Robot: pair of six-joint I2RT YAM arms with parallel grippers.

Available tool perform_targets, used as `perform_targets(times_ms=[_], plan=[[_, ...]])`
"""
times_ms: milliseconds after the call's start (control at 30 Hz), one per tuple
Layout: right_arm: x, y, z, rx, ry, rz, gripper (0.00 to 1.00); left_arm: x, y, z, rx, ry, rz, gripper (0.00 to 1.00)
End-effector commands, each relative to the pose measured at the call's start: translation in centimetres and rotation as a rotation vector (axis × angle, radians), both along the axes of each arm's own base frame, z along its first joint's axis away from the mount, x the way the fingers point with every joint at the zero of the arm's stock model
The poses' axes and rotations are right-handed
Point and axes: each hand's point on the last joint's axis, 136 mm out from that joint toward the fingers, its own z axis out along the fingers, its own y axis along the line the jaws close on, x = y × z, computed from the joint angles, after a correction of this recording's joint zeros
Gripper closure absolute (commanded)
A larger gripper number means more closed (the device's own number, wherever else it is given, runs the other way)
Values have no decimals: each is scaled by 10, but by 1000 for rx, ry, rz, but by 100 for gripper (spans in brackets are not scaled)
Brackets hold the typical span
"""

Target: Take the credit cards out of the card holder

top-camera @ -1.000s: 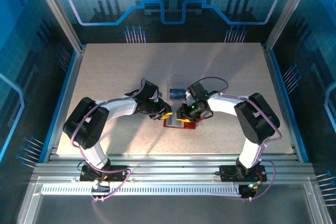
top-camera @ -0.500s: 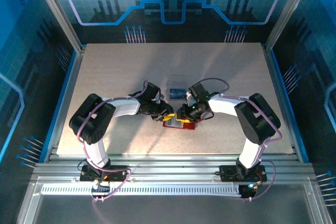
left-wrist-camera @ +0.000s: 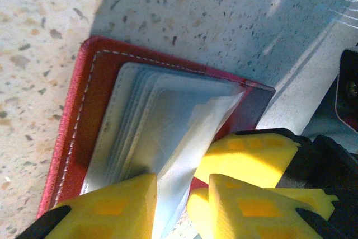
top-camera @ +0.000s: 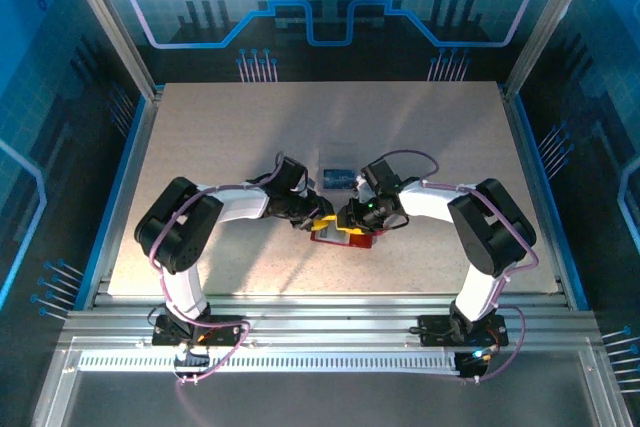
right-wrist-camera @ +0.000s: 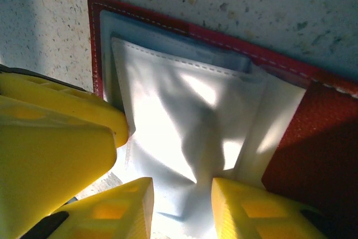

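Observation:
The red card holder point(top-camera: 341, 236) lies open on the table, its grey-white pockets point(left-wrist-camera: 151, 121) facing up. A blue credit card point(top-camera: 337, 177) lies flat on the table just behind it. Both grippers meet over the holder. My left gripper point(top-camera: 319, 219) point(left-wrist-camera: 182, 197) stands open, with a pale pocket sheet point(left-wrist-camera: 190, 144) running up between its fingers against the left one. My right gripper point(top-camera: 346, 218) point(right-wrist-camera: 182, 202) is part open around a crumpled white pocket sheet point(right-wrist-camera: 184, 116) of the card holder point(right-wrist-camera: 313, 138). The pinkish-white card is hidden.
The right gripper's yellow fingers point(left-wrist-camera: 246, 152) crowd in beside the left one's. Speckled tabletop point(top-camera: 220, 127) lies on all sides of the holder. Blue rails and see-through walls point(top-camera: 125, 167) fence the table, and the arm bases sit at the near edge.
The left arm's elbow has swung a little to the right, and the left jaws have spread slightly. The right gripper and the card holder have stayed put.

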Motion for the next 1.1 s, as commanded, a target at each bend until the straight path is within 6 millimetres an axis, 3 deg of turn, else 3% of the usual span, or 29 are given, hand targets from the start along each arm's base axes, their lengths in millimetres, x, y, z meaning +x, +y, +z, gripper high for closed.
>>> perform_targets(times_ms=[0, 267, 600, 833, 1067], plan=[[-4, -5, -1, 1, 22, -23, 65, -5, -6, -7, 11, 28, -19, 68], [-2, -3, -1, 13, 20, -28, 65, -3, 4, 0, 67, -4, -1, 58], [1, 0, -2, 30, 21, -32, 65, -5, -2, 1, 45, 15, -19, 57], [-1, 1, -6, 30, 32, -29, 65, -8, 9, 0, 112, 3, -6, 52], [-1, 6, -5, 40, 35, -18, 65, -7, 2, 3, 92, 6, -10, 51]])
